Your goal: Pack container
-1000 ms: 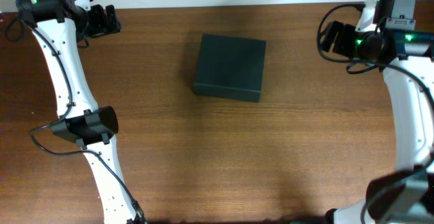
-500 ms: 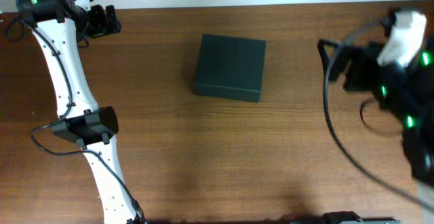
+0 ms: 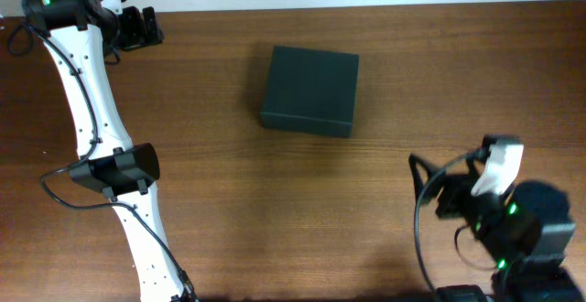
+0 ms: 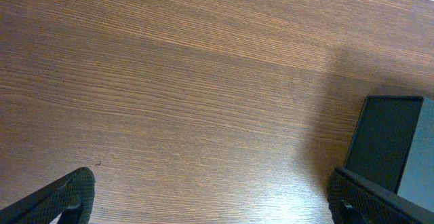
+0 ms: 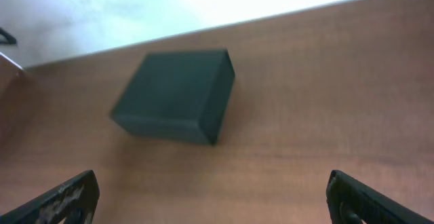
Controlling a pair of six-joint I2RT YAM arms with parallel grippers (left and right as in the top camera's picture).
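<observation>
**Left arm** (image 3: 92,110): white, ran from the near edge up the left side of the table (image 3: 275,220) to its far-left corner.

**Left gripper** (image 3: 144,27): sat at that far-left corner, well apart from the container. Its jaws were spread wide and held nothing. In the wrist view its dark fingertips (image 4: 64,198) sat in the two lower corners, with only bare wood grain between them.

**Table**: brown wood grain.

**Container** (image 3: 309,91): a dark green-black matte box, closed. It rested on the table, centred and toward the far edge, turned slightly off square. Neither gripper touched it. It showed at the right edge of the left wrist view (image 4: 386,139) and up and left of centre in the right wrist view (image 5: 173,95).

**Right arm** (image 3: 504,215): at the near-right corner, blurred in the overhead view.

**Right gripper** (image 5: 217,200): jaws released and wide, nothing between them. Its fingertips (image 5: 68,197) showed at the lower corners of the wrist view, with the container lying well beyond them.
</observation>
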